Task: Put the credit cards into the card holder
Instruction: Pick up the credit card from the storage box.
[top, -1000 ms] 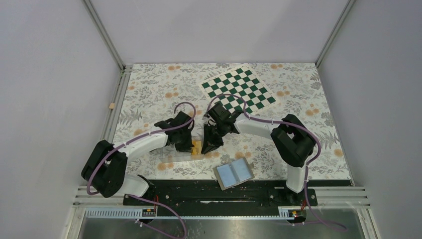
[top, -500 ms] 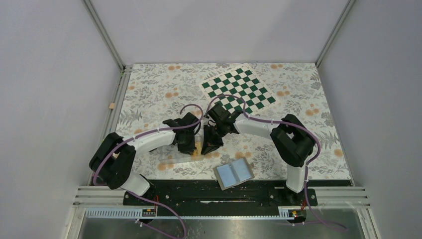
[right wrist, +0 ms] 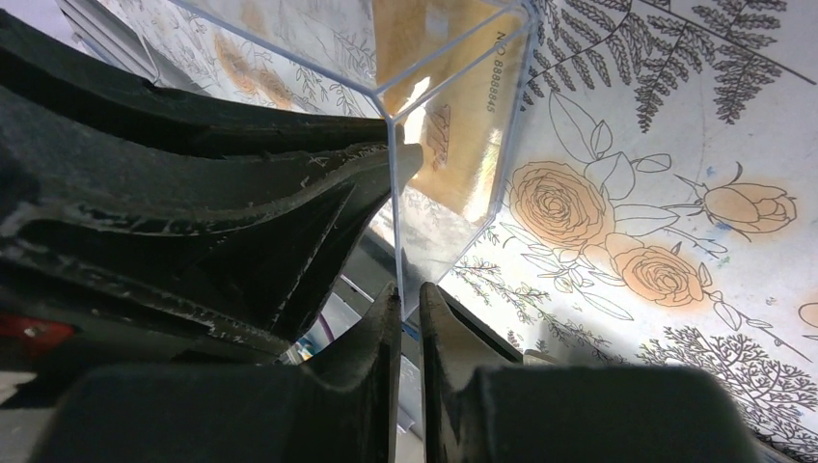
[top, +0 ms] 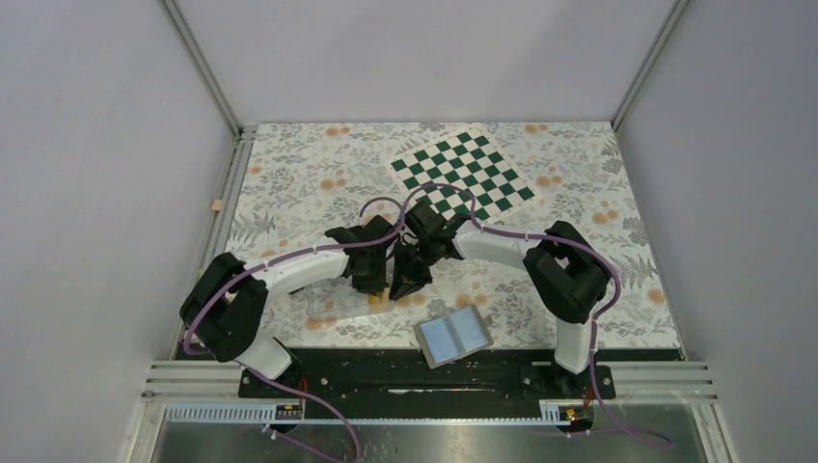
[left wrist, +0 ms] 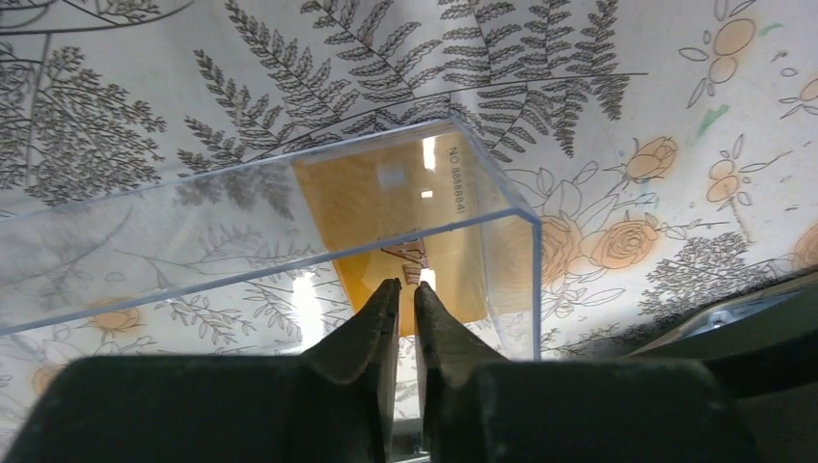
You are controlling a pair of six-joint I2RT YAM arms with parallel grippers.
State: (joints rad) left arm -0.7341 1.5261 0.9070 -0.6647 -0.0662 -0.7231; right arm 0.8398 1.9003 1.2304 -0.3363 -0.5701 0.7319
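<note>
An orange-yellow credit card point(left wrist: 386, 207) lies flat in the right end of a clear plastic tray point(left wrist: 241, 227). My left gripper point(left wrist: 405, 287) hangs over that end, jaws nearly shut with a thin slit, and I see nothing between them. My right gripper point(right wrist: 409, 289) is shut on the tray's clear wall point(right wrist: 397, 231) at its corner, with the credit card point(right wrist: 463, 125) showing through the plastic. From above, both grippers point(top: 371, 283) point(top: 408, 283) meet at the tray's right end, over the card point(top: 382, 293). The card holder point(top: 453, 337) lies open near the front edge, pale blue pockets up.
A green-and-white chessboard point(top: 461, 174) lies at the back of the floral table cover. The left arm's black fingers point(right wrist: 241, 222) crowd the right wrist view, close to the tray corner. A small tan block point(top: 216, 204) sits at the left rail.
The left arm has shifted only a little, its gripper still next to the right gripper. The right arm and the tray have stayed put.
</note>
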